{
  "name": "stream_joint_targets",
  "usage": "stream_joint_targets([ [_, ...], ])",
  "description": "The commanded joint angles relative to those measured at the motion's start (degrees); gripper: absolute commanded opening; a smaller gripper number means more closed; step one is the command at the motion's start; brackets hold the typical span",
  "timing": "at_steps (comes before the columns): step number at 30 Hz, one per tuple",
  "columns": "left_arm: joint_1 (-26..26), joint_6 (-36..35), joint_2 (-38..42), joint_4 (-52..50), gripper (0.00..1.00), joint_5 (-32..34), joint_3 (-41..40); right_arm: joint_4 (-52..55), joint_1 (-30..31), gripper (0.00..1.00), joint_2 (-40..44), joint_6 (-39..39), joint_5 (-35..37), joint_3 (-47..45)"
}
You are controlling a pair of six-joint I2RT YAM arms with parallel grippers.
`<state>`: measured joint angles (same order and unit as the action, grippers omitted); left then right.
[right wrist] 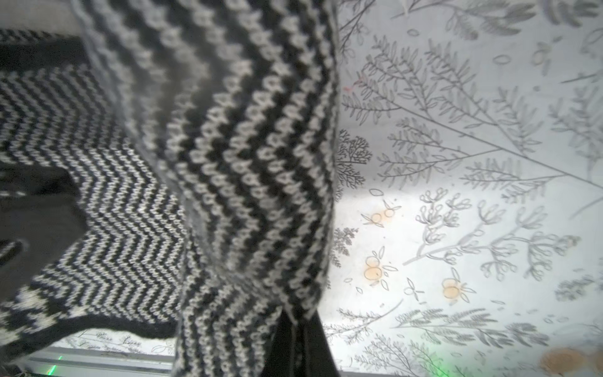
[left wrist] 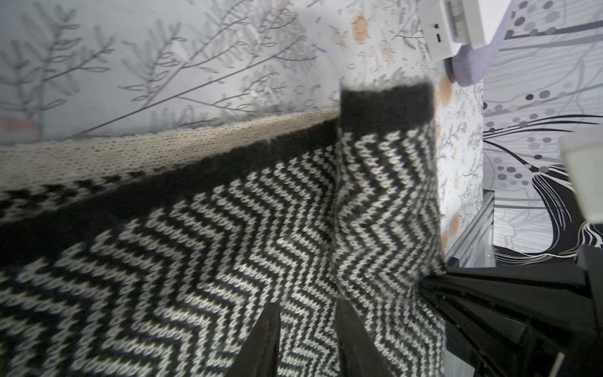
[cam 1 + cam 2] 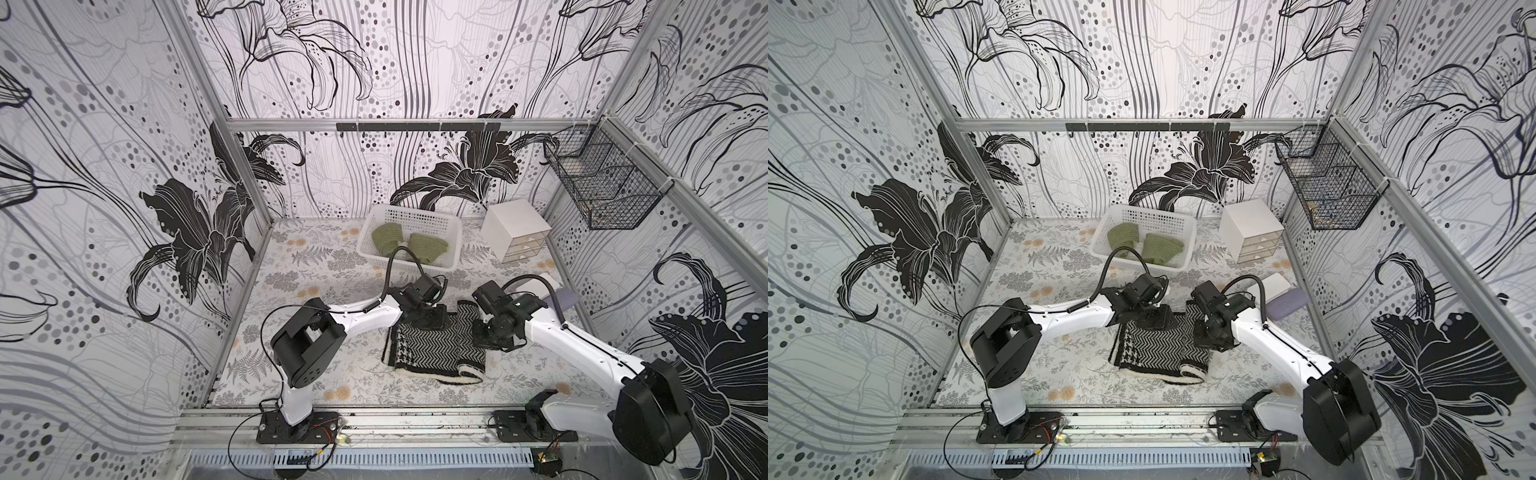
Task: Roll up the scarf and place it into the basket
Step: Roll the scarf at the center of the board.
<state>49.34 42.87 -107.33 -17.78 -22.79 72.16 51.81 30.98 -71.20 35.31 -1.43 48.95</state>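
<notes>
Item: scarf (image 3: pixel 436 347), black-and-white herringbone knit with cream backing, lying mid-table (image 3: pixel 316 286) in a loose fold between the two arms, well apart from the basket. Nearest edge: a hem (image 3: pixel 467 376) curled over to show the cream side, a soft loop and no tight coil. Right side, partway along: right gripper (image 1: pixel 293 326) pressed together on the folded knit, the cloth rising from the pinch in the right wrist view. Far edge, robot's left: left gripper (image 2: pixel 306 303), fingers (image 2: pixel 261 339) parted with weave showing in the gap; no pinch evident (a raised fold stands just beside one finger). Beyond: basket (image 3: pixel 365 239), white and perforated, holding green knitted pieces (image 3: pixel 386 239) with room beside them; none of the scarf is inside. Farther back: small white drawer box (image 3: pixel 515 226) and wall-hung black wire basket (image 3: pixel 602 187), neither concerned. Status, as judged: rolling barely begun, at most a fold made; left to do are the roll proper, the lift, and the carry to the basket
</notes>
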Motion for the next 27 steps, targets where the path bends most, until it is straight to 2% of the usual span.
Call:
stream_joint_targets([
  [1, 1.2, -1.5, -2.4, -0.7, 0.32, -1.3, 2.0, 6.1, 0.0, 0.0, 0.9, -0.5, 2.3, 2.2],
  [13, 1.8, -1.9, -6.7, 0.9, 0.31, -3.0, 3.5, -2.7, 2.8, 0.0, -3.7, 1.7, -3.0, 5.3],
  [21, 1.8, -1.9, -9.8, 0.7, 0.31, -4.3, 5.5, -14.1, 4.0, 0.0, -6.4, 3.2, -10.0, 2.3],
  [27, 1.7, -1.4, -16.6, -7.7, 0.29, -3.7, 11.8, -6.2, 3.3, 0.32, -4.7, 3.7, -2.4, 3.0],
])
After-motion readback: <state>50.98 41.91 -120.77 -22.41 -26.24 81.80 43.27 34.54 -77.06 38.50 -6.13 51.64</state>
